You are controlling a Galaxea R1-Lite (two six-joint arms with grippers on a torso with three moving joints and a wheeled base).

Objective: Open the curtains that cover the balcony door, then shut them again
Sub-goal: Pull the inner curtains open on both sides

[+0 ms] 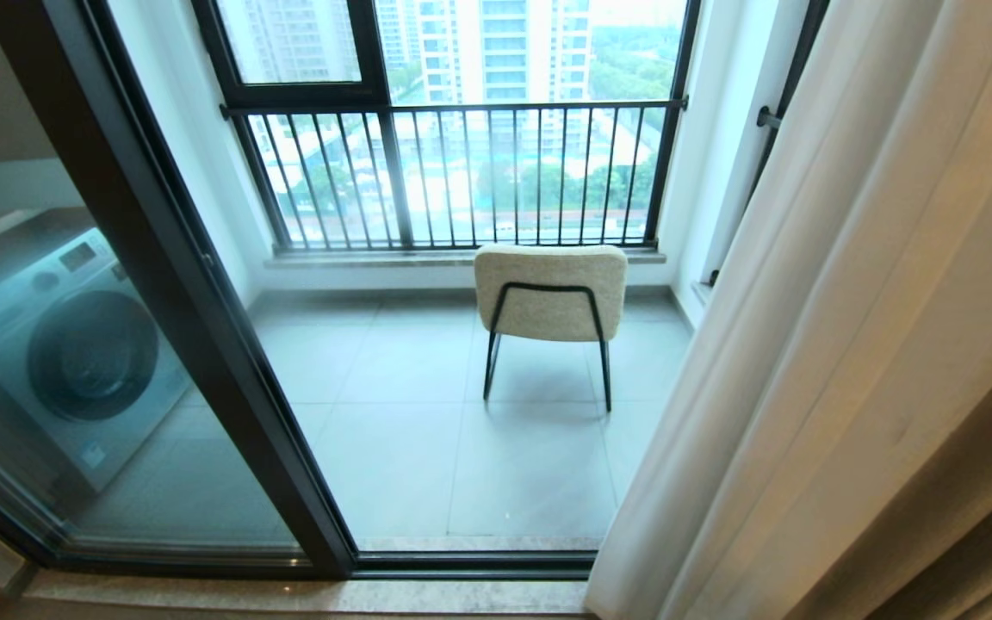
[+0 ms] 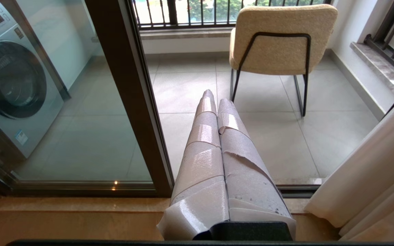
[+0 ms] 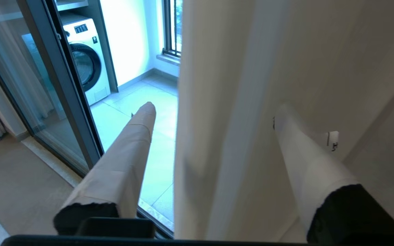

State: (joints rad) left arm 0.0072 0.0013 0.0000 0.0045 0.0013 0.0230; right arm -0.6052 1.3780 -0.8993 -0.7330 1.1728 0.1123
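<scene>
A: Starting at the left. The washing machine (image 1: 74, 344) is sitting behind the fixed glass pane, and the dark frame post of the balcony door (image 1: 203, 327) is running down beside it to the floor track.

B: And the left tool (image 2: 214, 99)?

A: It is showing only in its own wrist view, taped fingers (image 2: 200, 150) pressed flat together, gripping nothing, pointing over the sill toward the balcony tiles. Touching nothing.

B: Middle of the scene?

A: The doorway is standing uncovered. Tiled balcony floor (image 1: 427, 448) is lying bare between the frame post and the fabric edge. A cream chair (image 1: 550, 293) on thin black legs is standing with its back toward us, near the black-barred railing (image 1: 461, 172).

B: Where are the curtains (image 1: 840, 362)?

A: Gathered at the right side, hanging in long folds from top to floor, their left edge crossing just right of the chair. A darker fold is sitting at the far right.

B: Right tool (image 3: 214, 112)?

A: Fingers are spreading wide. One finger (image 3: 128, 150) is sitting on the doorway side of a curtain fold, the other on the room side, so the fold is hanging between them. Whether either finger is touching the fabric, I cannot tell. Not clamping.
</scene>
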